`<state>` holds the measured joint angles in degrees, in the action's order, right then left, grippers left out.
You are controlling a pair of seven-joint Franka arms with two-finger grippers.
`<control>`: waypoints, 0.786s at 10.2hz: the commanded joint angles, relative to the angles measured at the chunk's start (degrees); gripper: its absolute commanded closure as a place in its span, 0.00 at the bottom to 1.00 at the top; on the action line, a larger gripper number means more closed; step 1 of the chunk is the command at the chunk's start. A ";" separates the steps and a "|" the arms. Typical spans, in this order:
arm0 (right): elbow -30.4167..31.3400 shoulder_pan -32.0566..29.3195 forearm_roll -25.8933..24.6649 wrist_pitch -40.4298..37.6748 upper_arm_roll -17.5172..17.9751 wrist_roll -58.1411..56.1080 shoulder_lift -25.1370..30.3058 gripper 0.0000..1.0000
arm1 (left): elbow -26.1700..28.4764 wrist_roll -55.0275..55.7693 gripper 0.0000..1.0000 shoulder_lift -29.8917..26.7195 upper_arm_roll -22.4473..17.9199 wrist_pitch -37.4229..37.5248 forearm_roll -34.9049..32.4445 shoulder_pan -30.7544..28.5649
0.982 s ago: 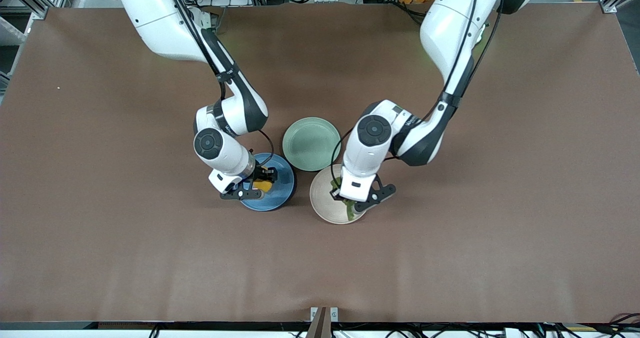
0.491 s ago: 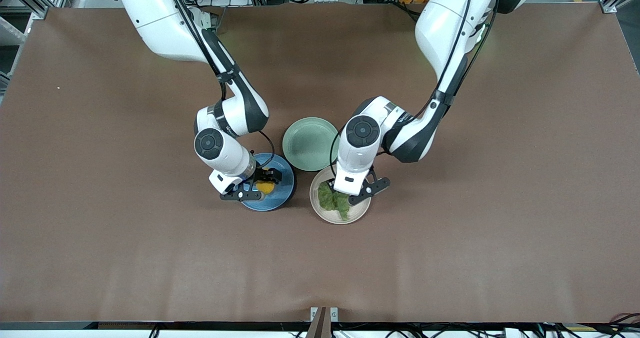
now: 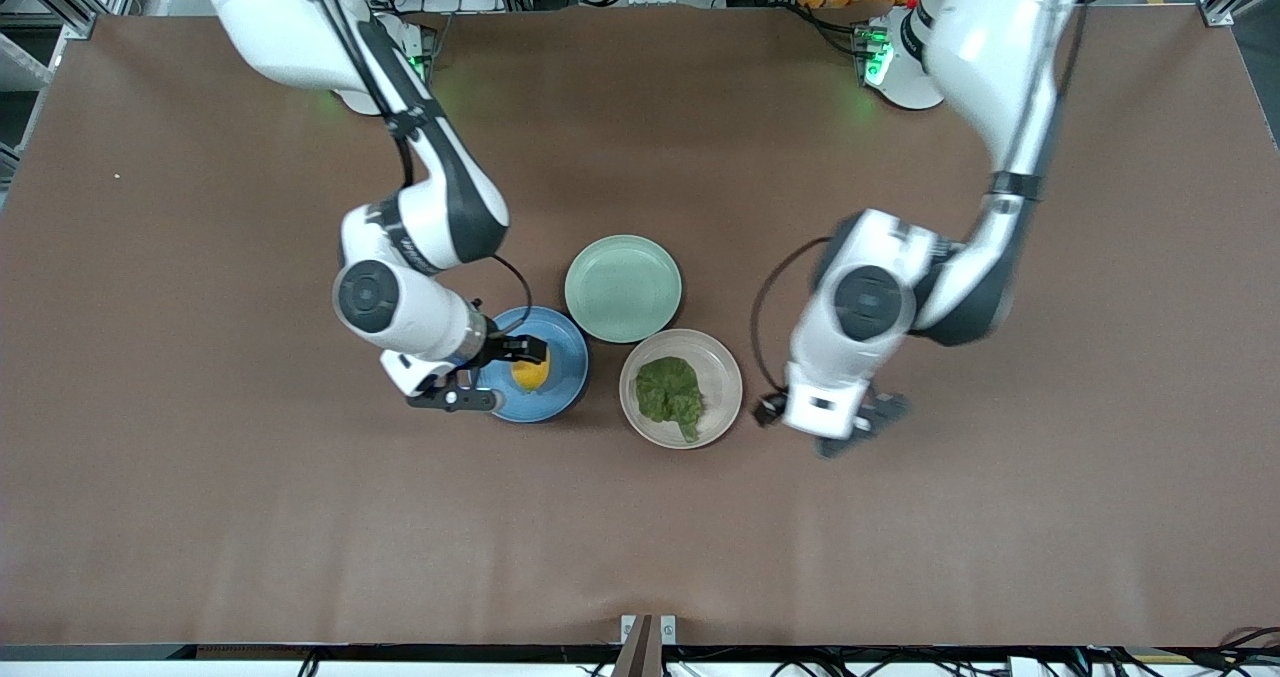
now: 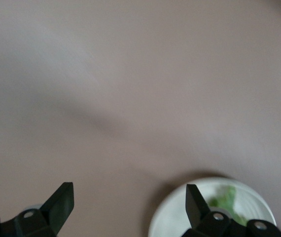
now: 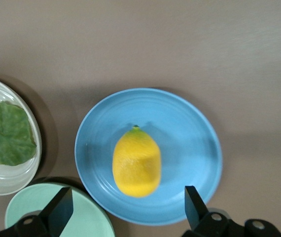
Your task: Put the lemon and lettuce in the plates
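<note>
The yellow lemon (image 3: 530,372) (image 5: 136,162) lies free in the blue plate (image 3: 560,397) (image 5: 190,138). My right gripper (image 3: 505,374) (image 5: 128,197) hangs open high over that plate, its fingers standing wide well above the lemon without touching it. The dark-green lettuce (image 3: 668,397) (image 5: 7,133) lies flat in the beige plate (image 3: 722,377) (image 4: 172,219). My left gripper (image 3: 830,432) (image 4: 129,197) is open and holds nothing. It hangs over bare table beside the beige plate, toward the left arm's end.
A pale green plate (image 3: 622,288) (image 5: 88,217) holding nothing sits farther from the front camera, touching distance from both other plates. Brown tabletop (image 3: 300,517) stretches all around the three plates.
Both grippers opened. The left one let the lettuce drop into the beige plate and swung away toward its own end. The right one released the lemon and rose well above it.
</note>
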<state>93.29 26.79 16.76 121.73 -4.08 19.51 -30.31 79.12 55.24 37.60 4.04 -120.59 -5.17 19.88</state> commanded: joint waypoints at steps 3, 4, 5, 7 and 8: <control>5.48 -7.26 -2.06 -4.22 -2.06 -10.42 6.39 0.00 | 1.39 -12.40 0.00 -3.40 0.70 6.57 -1.16 -9.92; 6.45 -8.84 -5.12 -4.39 -2.51 -13.06 7.01 0.00 | 2.00 -15.22 0.00 -4.54 0.79 11.30 -1.07 -11.34; 7.33 -10.51 -7.76 -4.74 -2.51 -13.96 7.71 0.00 | 3.66 -15.59 0.00 -6.03 0.88 15.35 -0.89 -12.39; 7.34 -11.14 -12.51 -6.33 -5.05 -14.41 8.15 0.00 | 13.63 -15.86 0.00 -13.65 2.97 16.88 -0.19 -16.60; 7.43 -13.06 -13.23 -7.37 -5.15 -16.32 8.77 0.00 | 18.48 -17.69 0.00 -17.69 3.43 16.88 -0.19 -17.23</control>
<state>98.69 15.44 5.71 115.56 -9.22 4.97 -24.46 86.75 39.69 28.71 5.79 -103.17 -5.19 4.64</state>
